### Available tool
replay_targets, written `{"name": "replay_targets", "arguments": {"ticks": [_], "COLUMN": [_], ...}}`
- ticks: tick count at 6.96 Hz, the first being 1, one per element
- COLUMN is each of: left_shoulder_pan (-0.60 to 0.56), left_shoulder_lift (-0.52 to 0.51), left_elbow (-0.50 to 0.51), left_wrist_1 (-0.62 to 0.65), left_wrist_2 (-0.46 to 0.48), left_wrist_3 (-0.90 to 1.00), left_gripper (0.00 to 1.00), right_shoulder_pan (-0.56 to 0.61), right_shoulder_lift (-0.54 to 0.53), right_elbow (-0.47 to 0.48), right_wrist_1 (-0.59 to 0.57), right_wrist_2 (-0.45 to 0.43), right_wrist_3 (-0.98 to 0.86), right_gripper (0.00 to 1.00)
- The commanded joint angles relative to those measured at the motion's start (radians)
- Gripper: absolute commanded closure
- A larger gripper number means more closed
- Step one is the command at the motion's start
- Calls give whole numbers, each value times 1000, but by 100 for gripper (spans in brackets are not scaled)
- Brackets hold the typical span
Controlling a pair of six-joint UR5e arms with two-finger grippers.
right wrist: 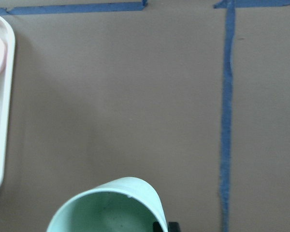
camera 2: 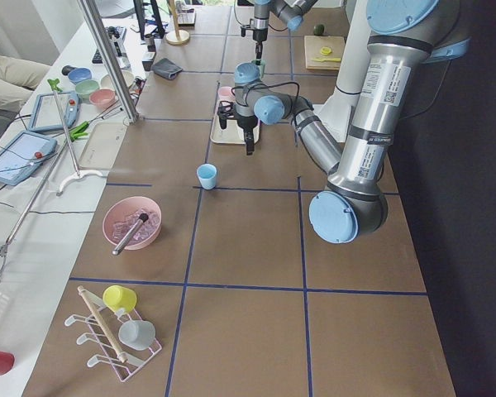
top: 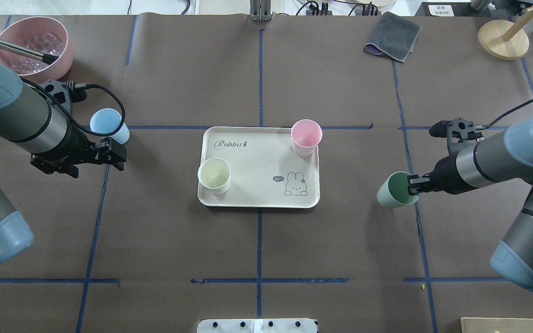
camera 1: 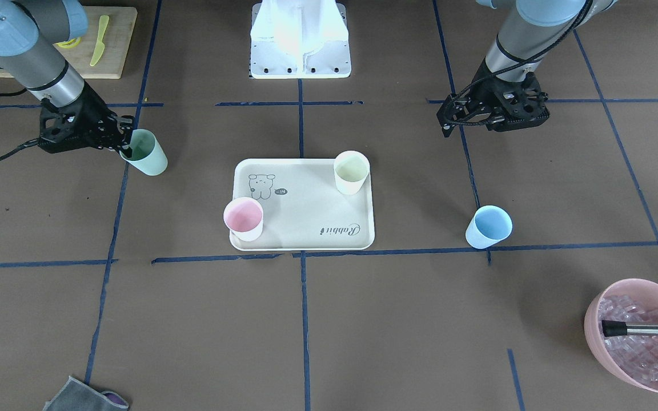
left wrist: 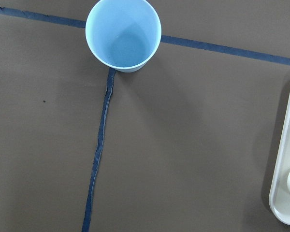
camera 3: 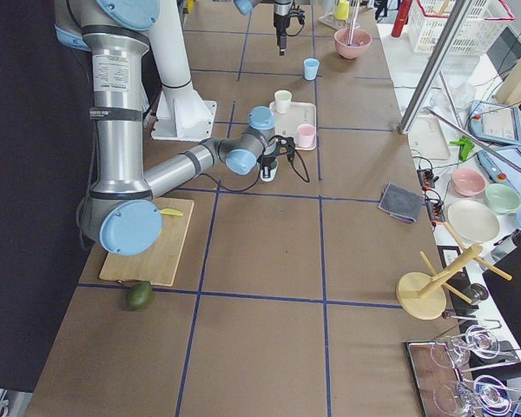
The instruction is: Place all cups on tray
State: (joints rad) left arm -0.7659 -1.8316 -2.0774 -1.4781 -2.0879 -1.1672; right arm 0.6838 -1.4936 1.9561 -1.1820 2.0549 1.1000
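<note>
The cream tray lies mid-table. The pink cup and the cream-white cup stand on it at opposite corners. My right gripper is shut on the rim of the mint green cup, which tilts, off the tray on the robot's right. The light blue cup stands upright on the table on the robot's left. My left gripper hovers open and empty beside it.
A pink bowl of clear cubes with a metal tool in it sits at the far left corner. A grey cloth and a wooden stand are far right. A cutting board lies near the robot's base.
</note>
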Motion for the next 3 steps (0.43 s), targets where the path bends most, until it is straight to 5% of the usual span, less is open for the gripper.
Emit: {"name": "replay_targets", "arguments": {"ticks": [1, 3], "left_shoulder_pan": [0, 2], "left_shoulder_lift": [0, -1], "left_elbow": [3, 2], "left_wrist_1": [-4, -4], "left_wrist_2": [0, 0], "left_wrist_3": [-2, -2], "left_gripper": [0, 1], "right_shoulder_pan": [-62, -125], "right_shoulder_lift": [262, 437], "right_elbow": [-8, -104], "right_wrist_1": [-278, -375], "right_wrist_2": [-10, -118], "right_wrist_3": [160, 344], "right_gripper": [100, 100]}}
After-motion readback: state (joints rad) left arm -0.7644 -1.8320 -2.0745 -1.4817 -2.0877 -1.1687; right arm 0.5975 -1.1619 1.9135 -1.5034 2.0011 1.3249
